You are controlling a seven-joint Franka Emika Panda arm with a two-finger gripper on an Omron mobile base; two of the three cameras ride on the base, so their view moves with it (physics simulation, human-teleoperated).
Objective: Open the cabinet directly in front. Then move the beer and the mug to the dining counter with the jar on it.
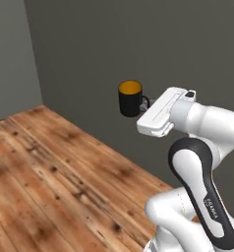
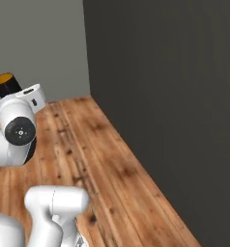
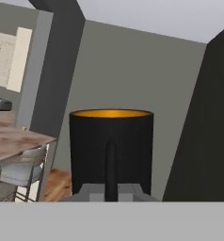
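Note:
The mug (image 1: 130, 98) is black with a yellow-orange inside and hangs upright in the air above the wooden floor. My gripper (image 1: 147, 104) is shut on its side handle. In the hand view the mug (image 3: 111, 146) stands close ahead, its handle (image 3: 111, 164) caught between my fingertips (image 3: 111, 192). From the right base view the mug (image 2: 6, 83) peeks out beyond the white hand. Far off to the left in the hand view are the marbled dining counter (image 3: 15, 136) and a cream panelled cabinet (image 3: 5, 56). The beer and the jar are out of view.
A dark grey wall (image 1: 138, 49) stands close behind the mug and runs along the right side (image 2: 175, 96). Wooden floor (image 1: 50, 172) spreads to the left. A grey stool (image 3: 20, 172) sits under the counter edge, and a small grey appliance (image 3: 0, 103) stands further back.

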